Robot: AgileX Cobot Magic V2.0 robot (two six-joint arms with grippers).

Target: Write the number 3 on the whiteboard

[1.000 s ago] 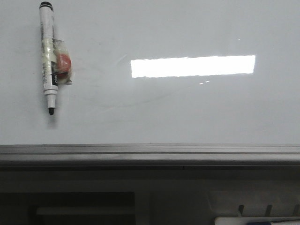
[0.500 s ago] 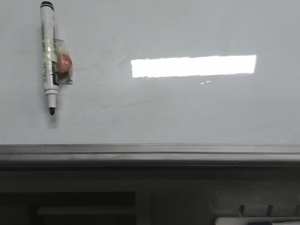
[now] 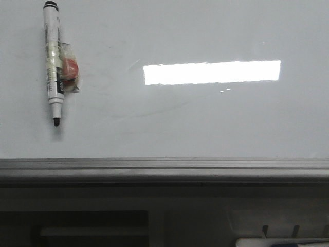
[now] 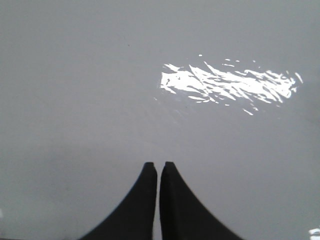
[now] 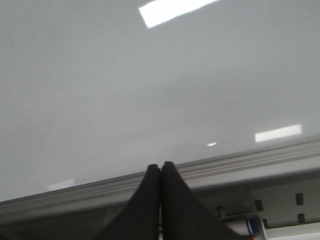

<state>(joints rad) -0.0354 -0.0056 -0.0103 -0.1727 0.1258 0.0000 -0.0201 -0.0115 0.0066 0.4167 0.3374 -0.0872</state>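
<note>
Capped-end-up marker (image 3: 53, 64) with a red taped-on piece stuck on the whiteboard (image 3: 205, 123) left of the bright glare (image 3: 212, 72), no digit visible, grey rail (image 3: 164, 167) below, left hand (image 4: 158, 167) closed empty, right hand (image 5: 160, 167) closed empty

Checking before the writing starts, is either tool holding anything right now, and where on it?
Nothing is held. The left tool and right tool are both shut on nothing; the marker sits untouched on the whiteboard.

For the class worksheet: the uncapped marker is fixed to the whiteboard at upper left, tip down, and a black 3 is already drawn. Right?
Not quite. The marker is there, tip down, but the whiteboard bears no 3, only faint smudges, as the front view shows.
</note>
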